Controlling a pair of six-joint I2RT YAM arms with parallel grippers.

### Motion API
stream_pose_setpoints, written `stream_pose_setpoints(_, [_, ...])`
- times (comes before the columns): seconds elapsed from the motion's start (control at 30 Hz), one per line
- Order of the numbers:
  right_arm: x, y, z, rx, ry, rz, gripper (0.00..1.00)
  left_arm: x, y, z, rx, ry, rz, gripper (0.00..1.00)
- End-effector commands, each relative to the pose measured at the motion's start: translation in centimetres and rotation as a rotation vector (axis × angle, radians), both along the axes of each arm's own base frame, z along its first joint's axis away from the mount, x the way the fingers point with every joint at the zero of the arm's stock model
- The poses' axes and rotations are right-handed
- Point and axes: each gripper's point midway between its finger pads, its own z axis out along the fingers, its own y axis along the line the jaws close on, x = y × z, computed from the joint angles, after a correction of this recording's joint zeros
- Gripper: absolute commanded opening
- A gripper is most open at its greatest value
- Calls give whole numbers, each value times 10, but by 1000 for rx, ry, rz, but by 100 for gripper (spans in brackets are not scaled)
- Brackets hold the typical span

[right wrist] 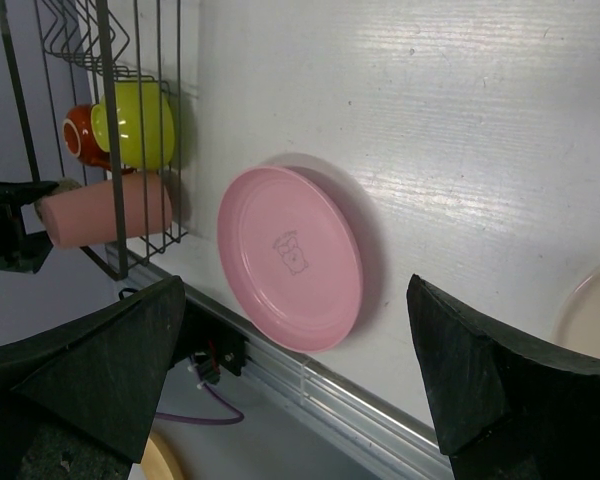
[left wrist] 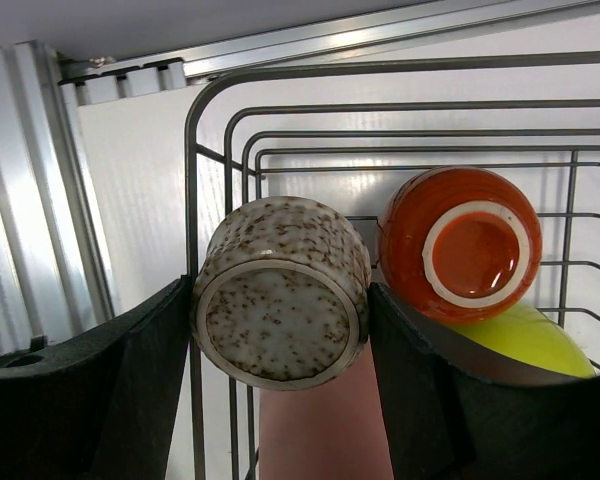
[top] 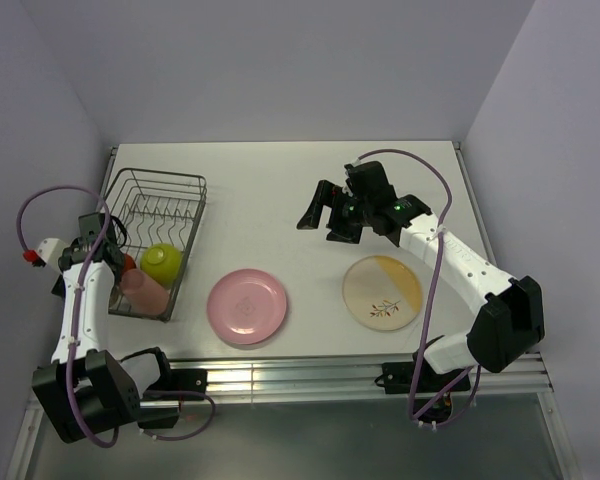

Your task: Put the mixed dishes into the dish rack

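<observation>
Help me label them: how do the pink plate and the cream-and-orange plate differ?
The pink plate is plain pink with a faint centre mark; the cream-and-orange plate is two-toned with a leaf sprig. The pink plate lies nearer the dish rack than the cream-and-orange plate. Both are round, flat on the table, outside the rack.

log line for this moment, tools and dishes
left tool shut on grey-tan cup at dish rack corner | right tool open | racked: lime-green bowl, salmon-pink cup, red-orange mug | on table: pink plate, cream-and-orange plate

white arms, black joints, purple cables, black end effectors.
</observation>
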Motion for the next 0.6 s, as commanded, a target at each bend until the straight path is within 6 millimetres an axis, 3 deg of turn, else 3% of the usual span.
stream_pose_setpoints(0.0, [4, 0, 19, 29, -62, -4, 99, 45, -40, -17, -220, -188, -71, 0])
stream_pose_setpoints(0.3, [7, 1, 19, 28, -60, -8, 99, 11, -34, 3, -166, -177, 60, 0])
stream_pose_setpoints(0.57, [7, 4, 15, 30, -52, -2, 99, 2, -37, 23, -169, -209, 84, 0])
